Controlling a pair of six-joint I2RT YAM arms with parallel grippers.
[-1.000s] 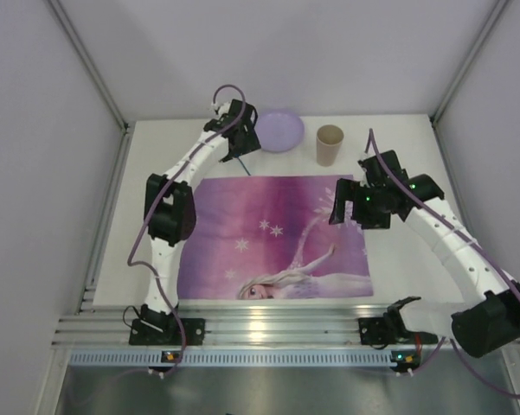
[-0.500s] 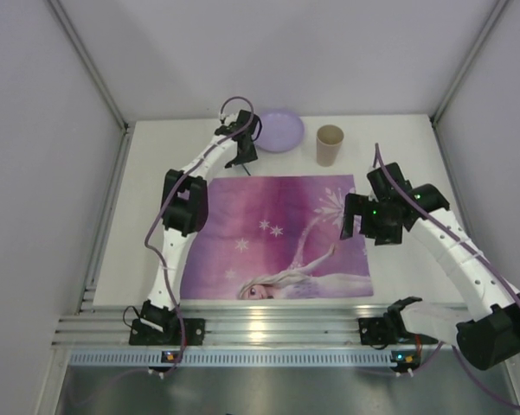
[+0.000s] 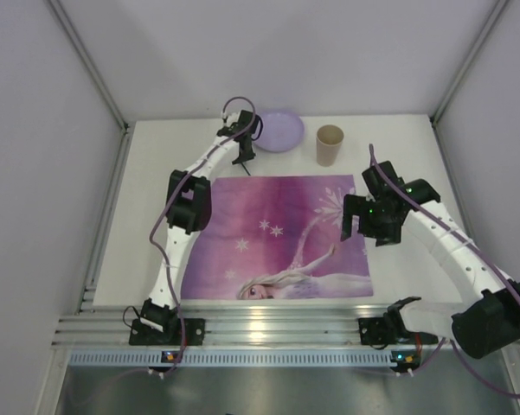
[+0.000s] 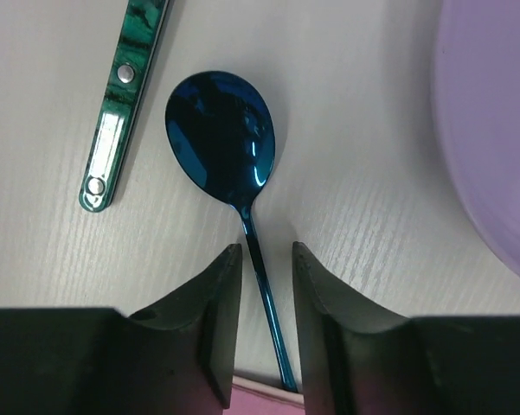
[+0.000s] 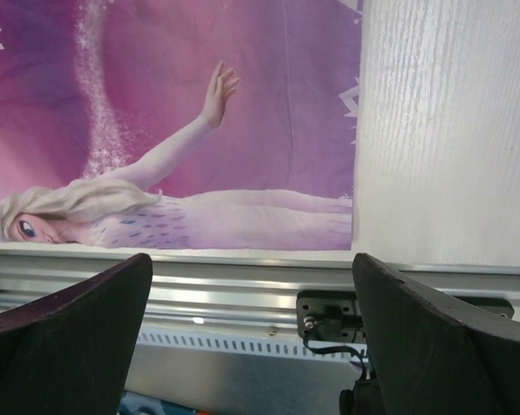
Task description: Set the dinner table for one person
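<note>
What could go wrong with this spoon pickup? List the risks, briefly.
1. The blue spoon lies flat on the dinner table, its thin handle off-centre between the jaws of the left gripper; it may twist or slip out.
2. The green-handled utensil lies close beside the spoon's bowl; a skidding spoon could knock it.

Item 1: large white rectangular tabletop, the dinner table (image 3: 138, 216), bearing all else.
Item 2: purple cartoon-princess placemat (image 3: 268, 233), at its middle, its near edge along the aluminium rail (image 3: 268, 328).
Item 3: lilac round plastic plate (image 3: 279, 130), behind the placemat's far edge.
Item 4: tan paper cup (image 3: 330, 144), upright, just right of the plate.
Item 5: blue metal spoon (image 4: 221, 134), left of the plate, bowl farthest, handle end reaching the placemat's far edge.
Item 6: green-handled utensil (image 4: 121, 95), just left of the spoon, apart from it.
</note>
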